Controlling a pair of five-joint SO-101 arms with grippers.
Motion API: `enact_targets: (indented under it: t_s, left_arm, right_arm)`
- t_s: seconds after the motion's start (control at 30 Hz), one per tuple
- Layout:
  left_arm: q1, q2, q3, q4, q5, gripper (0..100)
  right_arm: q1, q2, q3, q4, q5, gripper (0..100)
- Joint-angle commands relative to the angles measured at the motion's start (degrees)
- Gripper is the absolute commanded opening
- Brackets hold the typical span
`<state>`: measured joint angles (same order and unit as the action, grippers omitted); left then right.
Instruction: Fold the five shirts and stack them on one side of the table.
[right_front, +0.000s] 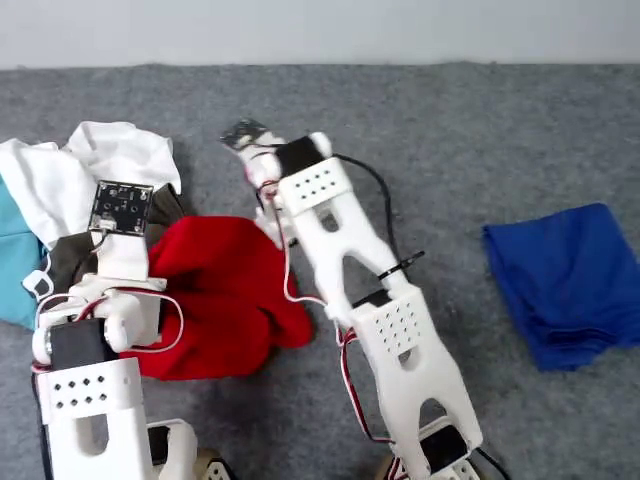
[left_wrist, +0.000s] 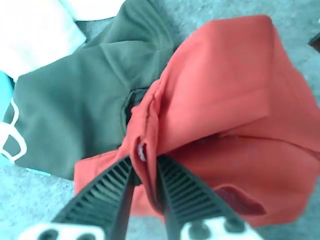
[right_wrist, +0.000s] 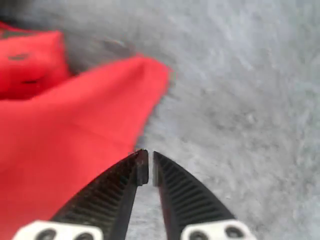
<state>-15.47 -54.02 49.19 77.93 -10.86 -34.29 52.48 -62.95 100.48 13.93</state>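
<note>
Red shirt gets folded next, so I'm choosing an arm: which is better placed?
Left, probably: the left gripper is shut on a fold of the red shirt; the right gripper sits shut, empty, beside its edge.

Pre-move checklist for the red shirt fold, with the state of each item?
1. Pinch of left gripper on red shirt: ok, a fold of cloth sits between its jaws.
2. Cloth in right gripper: not ok, its jaws are nearly together with nothing between them, over bare table beside the shirt's edge.
3. Red shirt clear of dark green shirt: not ok, it lies partly over it.
4. Red shirt lying flat: not ok, it is bunched.
5. Blue shirt out of the way: ok, it is folded and lies apart from both arms.
</note>
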Motion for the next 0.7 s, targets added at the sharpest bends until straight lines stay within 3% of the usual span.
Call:
enact_targets:
  t_s: [0.0,0.33,0.67]
  left_arm:
    - [-1.67,-0.44,0.31,0.09,-0.7,1]
    - [-4.31,-0.44,0.31,0.09,-0.7,1]
    - [-4.31,-0.44,0.75,0.18,-0.35,1]
  right_arm:
    - [-3.47,-6.29,-0.35,2.33,-0.53,14.3]
    - [-4.79,2.59,-0.62,-6.64,-5.01,18.3]
    - [-11.21,5.58,-0.53,-13.93,-4.92,18.3]
